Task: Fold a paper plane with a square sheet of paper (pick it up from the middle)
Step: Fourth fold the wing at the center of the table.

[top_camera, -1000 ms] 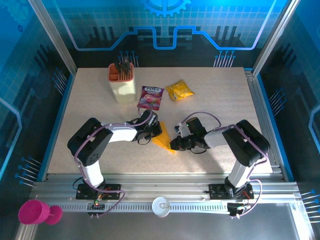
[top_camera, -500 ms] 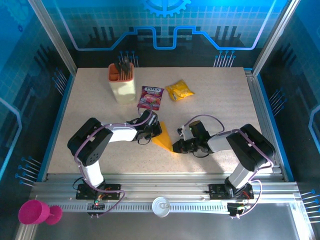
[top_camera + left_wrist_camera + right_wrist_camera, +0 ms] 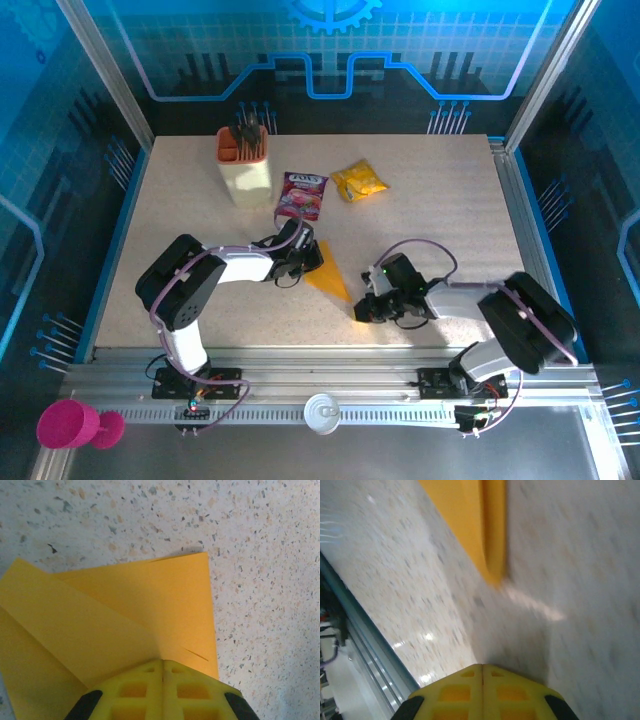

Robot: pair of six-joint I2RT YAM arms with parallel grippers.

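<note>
place: robot lab cell | aluminium rail frame | blue printed walls | speckled table

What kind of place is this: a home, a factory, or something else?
Probably a robot test cell or show booth, not a home: the left arm and right arm are bolted to an aluminium rail, inside blue walls printed with a gear and circuit lines.

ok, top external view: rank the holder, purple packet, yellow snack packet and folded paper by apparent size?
1. beige holder
2. purple packet and yellow snack packet: look alike, not ranked
3. folded paper: smallest as seen, with one end under the left gripper
</note>
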